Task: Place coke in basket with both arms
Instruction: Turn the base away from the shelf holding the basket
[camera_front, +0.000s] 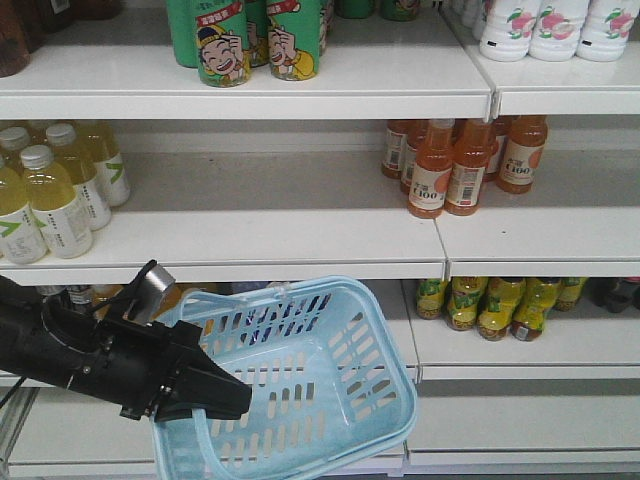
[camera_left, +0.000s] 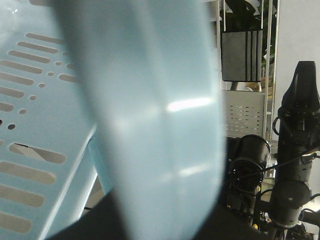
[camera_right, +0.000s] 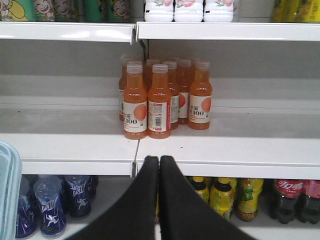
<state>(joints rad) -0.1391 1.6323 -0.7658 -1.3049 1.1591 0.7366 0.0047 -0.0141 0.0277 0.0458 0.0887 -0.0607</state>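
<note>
Well down and left of the orange bottles (camera_right: 160, 100), the left gripper (camera_front: 222, 397) pinches the near edge of the basket (camera_front: 395, 345) and holds it tilted, mouth up and away from the shelves. Whether it grips the rim or a handle I cannot tell, as the left wrist view shows the held part only as a blurred blue band across the lens. The basket is empty. Directly below the orange bottles, in the right wrist view, the right gripper (camera_right: 159, 161) points at the shelving with its two fingers pressed together and nothing between them. The coke (camera_right: 287, 197) stands one shelf under the orange bottles and off to their right, past a group of yellow bottles (camera_right: 222, 197). It is upright, so its long axis is vertical, with the red wrap facing out and the cap hidden by the shelf edge above. It thus lies low and to the right of the right gripper. With the left arm occupied by the basket, the right arm is the nearer and the free one. Its reach likely needs a shift right and down, and spread fingers.
</note>
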